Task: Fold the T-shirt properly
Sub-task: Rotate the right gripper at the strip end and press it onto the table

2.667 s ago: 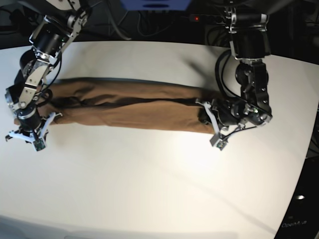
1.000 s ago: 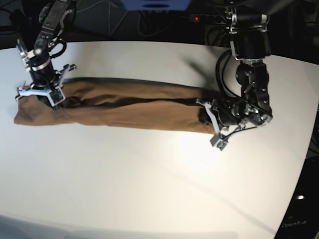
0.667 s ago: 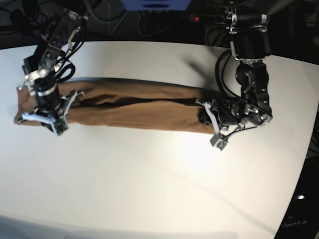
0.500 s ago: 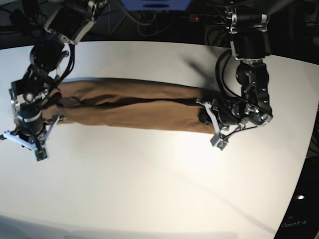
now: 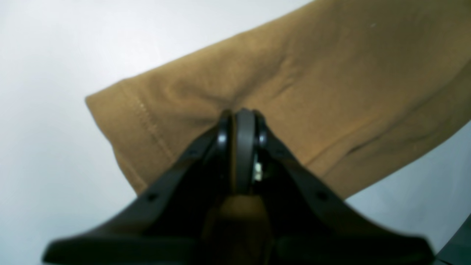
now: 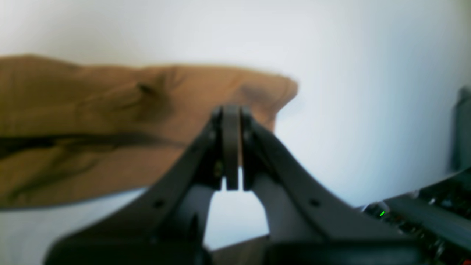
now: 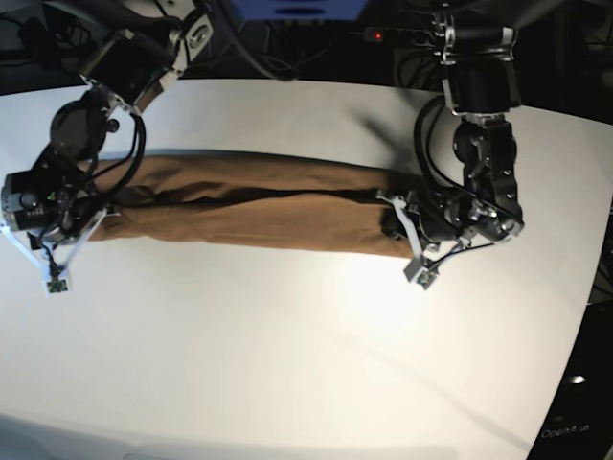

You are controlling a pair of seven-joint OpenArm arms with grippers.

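The tan-brown T-shirt (image 7: 259, 206) lies folded into a long narrow strip across the white table. In the left wrist view my left gripper (image 5: 239, 115) is shut on the T-shirt (image 5: 331, 73) near its hemmed end, and creases run into the fingertips. In the base view this left gripper (image 7: 395, 228) sits at the strip's right end. My right gripper (image 6: 231, 110) is shut with nothing in it, over the other end of the T-shirt (image 6: 73, 110). In the base view the right gripper (image 7: 88, 225) is at the strip's left end.
The white table (image 7: 287, 364) spreads wide in front of the shirt. Its rounded edge (image 7: 584, 316) falls away at the right. Dark cables and equipment (image 7: 316, 38) line the far edge behind both arms.
My right arm has risen a little, shifted and turned over the shirt's left end, staying shut. The left arm and the shirt have not moved.
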